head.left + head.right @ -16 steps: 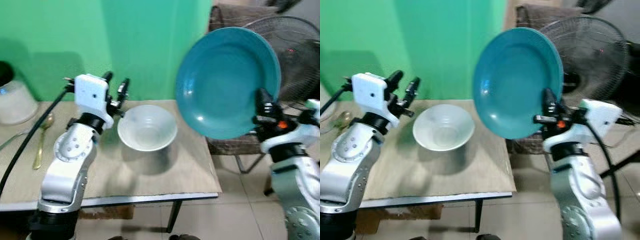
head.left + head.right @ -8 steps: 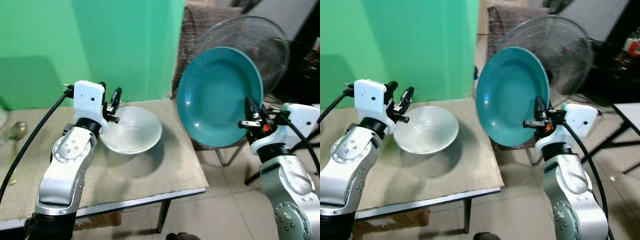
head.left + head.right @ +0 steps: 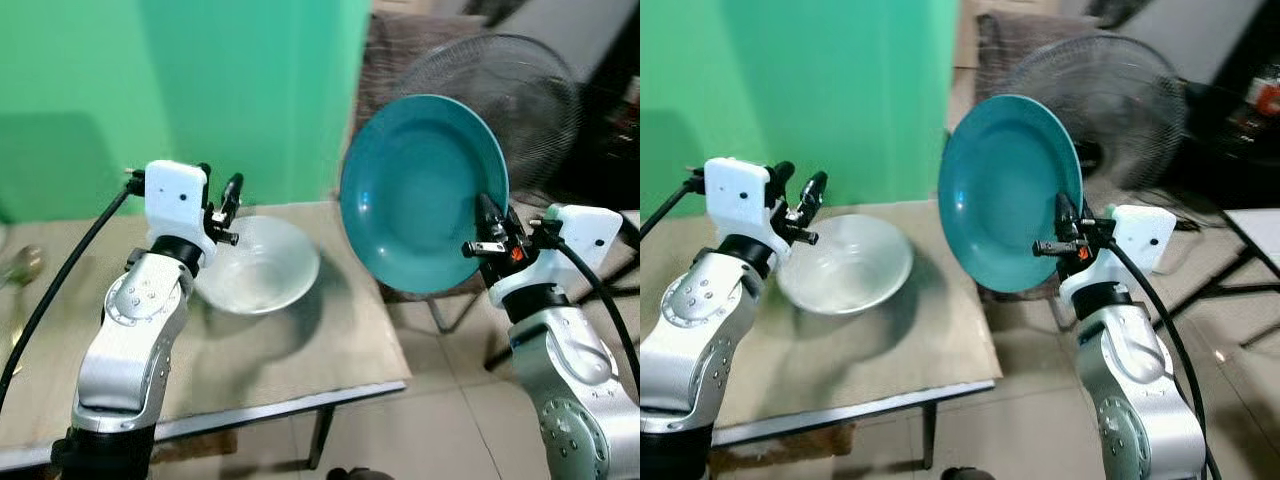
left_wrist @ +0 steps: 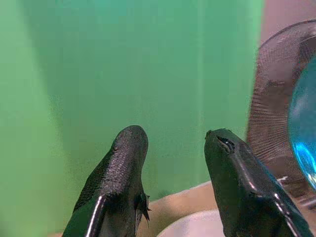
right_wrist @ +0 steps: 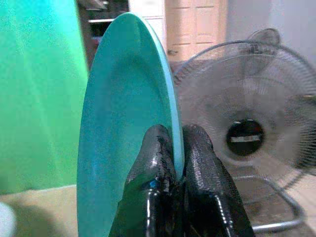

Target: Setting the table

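**Teal plate held on edge beside the table, bowl at the left gripper**

The spoon (image 3: pixel 24 265) at the table's left edge is cut off by the frame and blurred. The lower rim of the teal plate (image 3: pixel 422 190) is hidden behind the right gripper (image 3: pixel 487 222), and the left gripper (image 3: pixel 222 195) covers part of the near rim of the white bowl (image 3: pixel 262 265), but its fingers do not touch the bowl.

The right gripper's two black fingers (image 5: pixel 157 148) are pinched tight on the plate's rim, one on each face, holding the plate upright on its edge. The plate is raised in the air past the right end of the table (image 3: pixel 300 360), its hollow face turned toward the robot's left, with a standing fan (image 3: pixel 520 95) behind it.

The left gripper's fingers (image 4: pixel 126 158) stand a moderate way apart, pointing up toward the green wall (image 3: pixel 200 90), with nothing between them. The bowl sits on the table just beside and below them, near the table's back edge.
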### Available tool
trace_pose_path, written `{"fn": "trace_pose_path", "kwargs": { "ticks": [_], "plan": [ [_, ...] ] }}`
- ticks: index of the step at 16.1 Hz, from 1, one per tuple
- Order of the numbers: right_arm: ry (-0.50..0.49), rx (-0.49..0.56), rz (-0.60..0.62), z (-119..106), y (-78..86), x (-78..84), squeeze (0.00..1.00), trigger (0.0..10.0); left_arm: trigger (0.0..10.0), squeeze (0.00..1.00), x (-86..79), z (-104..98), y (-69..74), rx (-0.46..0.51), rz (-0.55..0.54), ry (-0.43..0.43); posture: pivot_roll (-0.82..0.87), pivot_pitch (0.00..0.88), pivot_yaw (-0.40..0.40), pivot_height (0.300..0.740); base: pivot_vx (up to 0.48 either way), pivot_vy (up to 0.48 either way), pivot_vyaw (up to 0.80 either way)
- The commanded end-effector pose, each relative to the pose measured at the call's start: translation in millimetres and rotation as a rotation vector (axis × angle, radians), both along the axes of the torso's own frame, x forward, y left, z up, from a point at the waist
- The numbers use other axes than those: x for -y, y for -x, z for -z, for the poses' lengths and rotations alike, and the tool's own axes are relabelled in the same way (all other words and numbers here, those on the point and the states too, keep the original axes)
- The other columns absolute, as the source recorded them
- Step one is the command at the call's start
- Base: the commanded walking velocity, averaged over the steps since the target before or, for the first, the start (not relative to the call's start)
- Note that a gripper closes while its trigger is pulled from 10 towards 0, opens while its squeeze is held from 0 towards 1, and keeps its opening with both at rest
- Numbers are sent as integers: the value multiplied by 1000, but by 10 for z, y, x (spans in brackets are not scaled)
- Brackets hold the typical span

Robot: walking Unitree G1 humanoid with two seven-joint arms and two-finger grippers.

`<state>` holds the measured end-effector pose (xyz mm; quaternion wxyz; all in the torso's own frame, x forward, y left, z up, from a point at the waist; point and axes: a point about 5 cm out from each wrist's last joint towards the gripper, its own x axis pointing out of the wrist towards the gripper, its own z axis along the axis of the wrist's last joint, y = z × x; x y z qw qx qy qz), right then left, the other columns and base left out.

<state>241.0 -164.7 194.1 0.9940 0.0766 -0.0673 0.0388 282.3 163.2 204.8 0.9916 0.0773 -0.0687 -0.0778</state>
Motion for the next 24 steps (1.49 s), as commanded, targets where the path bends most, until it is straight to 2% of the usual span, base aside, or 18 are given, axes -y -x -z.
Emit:
{"fn": "trace_pose_path", "kwargs": {
  "ticks": [1, 3, 5, 8, 14, 18, 19, 20, 24],
  "plan": [
    [-2, 41, -1, -72, -4, 21, 0, 10000, 10000, 0, 18, -26, 10, 9, 8, -9, 86, 0, -101, 740, 0, 0, -800],
    [-14, 14, 2, -17, -24, 10, 0, 10000, 10000, 0, -40, 8, 24, 0, -27, -6, 85, 0, -91, 740, 0, 0, 0],
    [-32, 15, -10, -17, -7, -19, 0, 10000, 10000, 0, -17, -17, 25, 10, -6, -24, 85, 0, -97, 740, 0, 0, 0],
    [-16, 9, -29, 10, 2, -59, 0, 10000, 10000, 0, -5, -11, 21, 11, -1, -34, 74, 0, -86, 740, 0, -385, 0],
    [-15, -1, -35, 21, 5, -69, 0, 10000, 10000, 0, 6, 3, 33, 1, 9, -31, 86, 0, -93, 740, 0, 0, 0],
    [-17, -1, -37, 27, 9, -88, 0, 10000, 10000, 0, 46, -22, 25, 21, 27, -72, 85, 0, -88, 740, 0, 0, -800],
    [-17, 0, -36, 25, 9, -89, 0, 10000, 10000, 0, 52, -30, 21, 22, 33, -72, 85, 0, -87, 740, 0, 0, -800],
    [-17, 0, -32, 25, 7, -83, 0, 10000, 10000, 0, 58, -8, 13, -3, 46, -4, 84, 0, -86, 740, 0, 480, -800],
    [-20, -1, -17, 25, 8, -71, 0, 10000, 10000, 0, 50, -9, 7, -4, 42, -31, 82, 0, -82, 740, 0, 360, -800]
  ]
}}
